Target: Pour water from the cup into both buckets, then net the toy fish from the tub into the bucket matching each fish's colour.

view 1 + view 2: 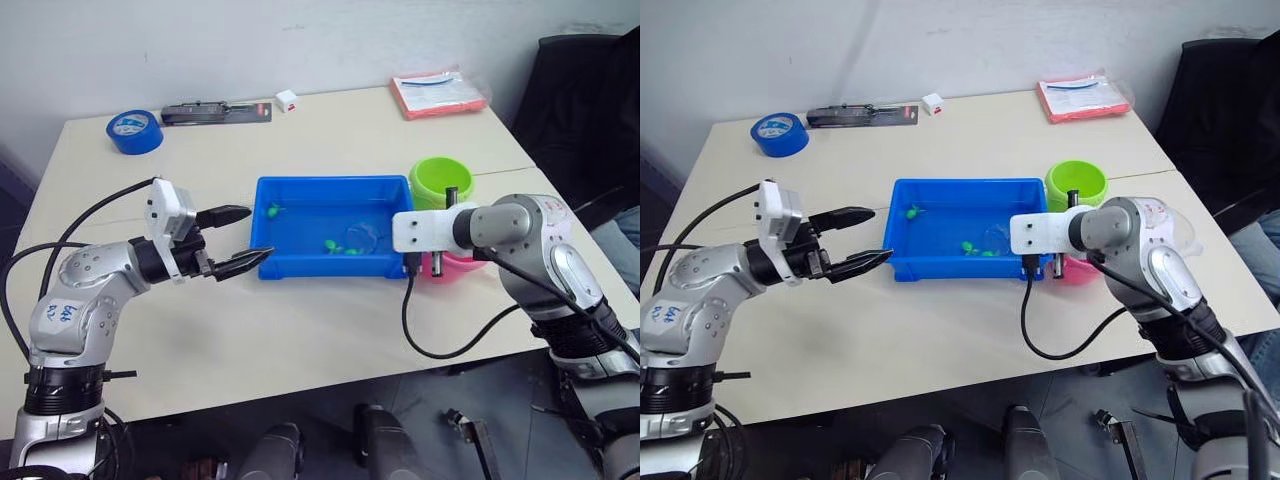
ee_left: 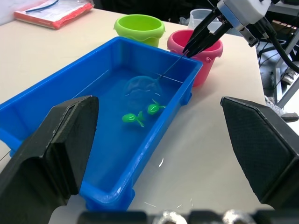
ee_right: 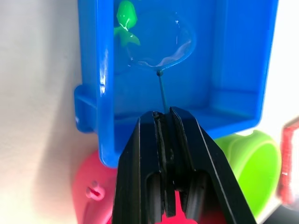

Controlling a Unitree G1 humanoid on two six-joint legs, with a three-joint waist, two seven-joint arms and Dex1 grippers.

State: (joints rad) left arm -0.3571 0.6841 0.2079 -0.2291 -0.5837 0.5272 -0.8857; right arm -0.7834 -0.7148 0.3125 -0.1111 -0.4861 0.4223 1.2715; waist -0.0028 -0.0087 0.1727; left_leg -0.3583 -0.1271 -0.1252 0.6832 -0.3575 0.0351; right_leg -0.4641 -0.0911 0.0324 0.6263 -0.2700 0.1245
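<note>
The right tool [image 3: 163, 114] is clenched on the thin stick of the net [image 3: 161, 44], whose hoop sits down in the blue tub [image 1: 300, 190] near 2 green fish [image 2: 140, 114]. Another green fish [image 1: 272, 210] lies toward the tub's far left corner. The left tool [image 1: 238, 240] hangs released, fingers spread, just off the tub's left end. The green bucket [image 1: 440, 182] and pink bucket [image 2: 198, 51] stand side by side at the tub's right end — all on the bench [image 1: 330, 130].
</note>
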